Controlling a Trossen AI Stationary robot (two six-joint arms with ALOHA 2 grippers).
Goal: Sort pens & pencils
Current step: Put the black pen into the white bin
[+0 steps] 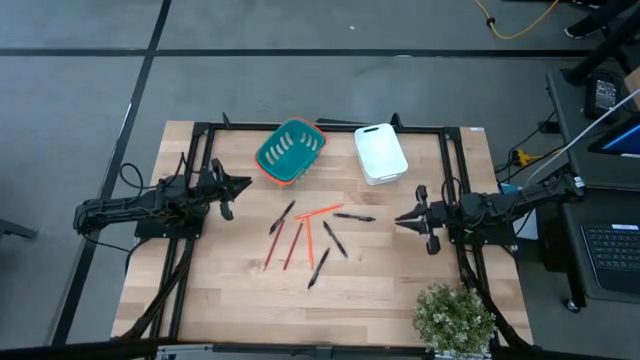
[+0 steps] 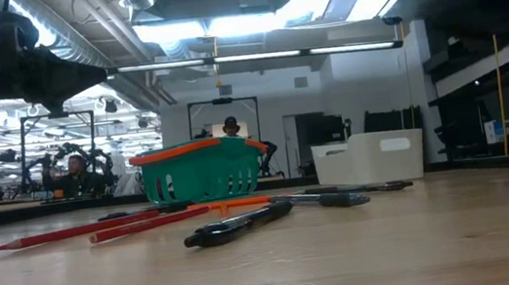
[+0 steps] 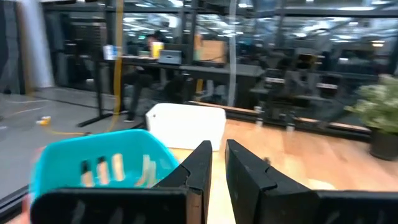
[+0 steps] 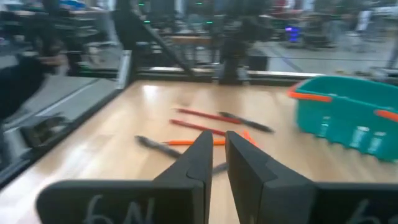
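Several black pens [image 1: 334,240] and orange and red-brown pencils [image 1: 293,246] lie flat and mixed on the wooden table's middle; the low view shows the pencils [image 2: 79,230] and a pen [image 2: 241,223] lying along the tabletop. My left gripper [image 1: 240,185] hovers left of the pile, slightly open and holding nothing, pointing right. My right gripper [image 1: 400,218] hovers right of the pile, slightly open and holding nothing, pointing left at the pens [image 4: 158,145] and pencils [image 4: 205,115]. In the wrist views the left gripper [image 3: 217,146] and right gripper [image 4: 215,135] show only a narrow slit between the fingers.
A teal basket with an orange rim [image 1: 290,150] and a white bin [image 1: 380,152] stand at the table's far side, behind the pile. A potted plant [image 1: 455,318] sits at the near right corner. Bare wood lies near the pile's front. People sit in the room beyond.
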